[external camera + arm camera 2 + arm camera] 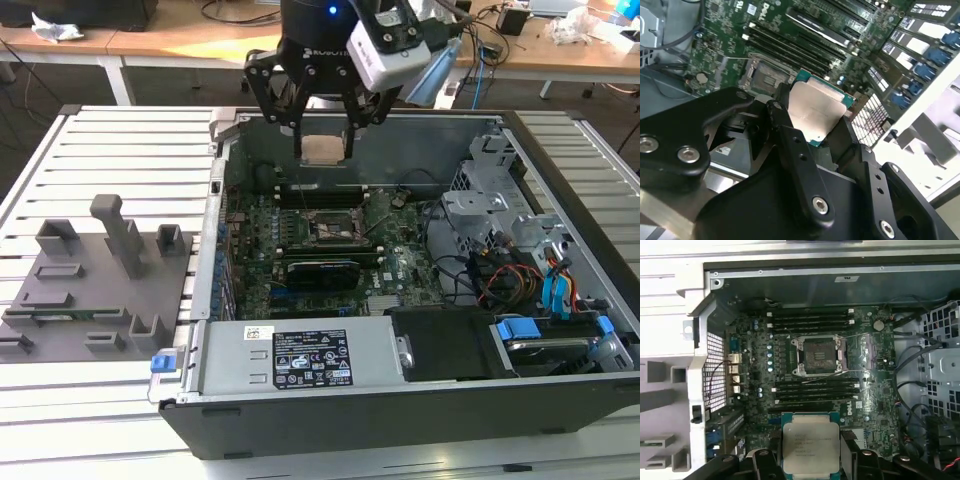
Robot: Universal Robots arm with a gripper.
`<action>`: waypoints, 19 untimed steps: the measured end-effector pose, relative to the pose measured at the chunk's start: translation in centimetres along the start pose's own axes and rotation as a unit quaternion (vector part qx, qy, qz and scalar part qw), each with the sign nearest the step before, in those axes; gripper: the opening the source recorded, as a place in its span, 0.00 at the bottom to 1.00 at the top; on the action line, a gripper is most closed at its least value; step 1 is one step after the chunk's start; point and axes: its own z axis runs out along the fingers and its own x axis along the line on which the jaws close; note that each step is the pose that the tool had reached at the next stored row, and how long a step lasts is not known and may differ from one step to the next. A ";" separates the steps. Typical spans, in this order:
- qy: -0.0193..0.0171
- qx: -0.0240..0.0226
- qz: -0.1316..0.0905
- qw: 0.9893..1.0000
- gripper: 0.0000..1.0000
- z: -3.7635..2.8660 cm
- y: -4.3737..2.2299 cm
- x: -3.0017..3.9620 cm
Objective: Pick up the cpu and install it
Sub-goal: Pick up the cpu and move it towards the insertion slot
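The claw (pixel 325 145) grips the cpu (pixel 811 447) by two opposite edges, likely to spare its contacts. It hangs above the motherboard (pixel 875 390), apart from the open socket (pixel 818 356) meant to receive it.

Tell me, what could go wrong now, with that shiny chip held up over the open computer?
The hand grips the cpu by two opposite edges, well above the motherboard. If it slips, it could fall onto the parts below. The open socket is a snug metal frame. A cpu that comes down tilted or off-centre might jam or damage it.
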 end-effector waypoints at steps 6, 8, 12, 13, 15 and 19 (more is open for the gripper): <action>0.000 0.000 0.000 1.000 0.55 0.07 0.14 -2.55; 0.000 0.000 0.000 1.000 0.55 0.08 0.15 -3.03; 0.000 0.000 0.000 1.000 0.55 0.16 0.17 -3.03; 0.000 0.000 0.000 1.000 0.55 0.29 0.18 -3.01; 0.000 0.000 0.000 1.000 0.55 0.83 0.24 -2.93; 0.000 0.000 0.000 1.000 0.55 1.85 0.32 -2.76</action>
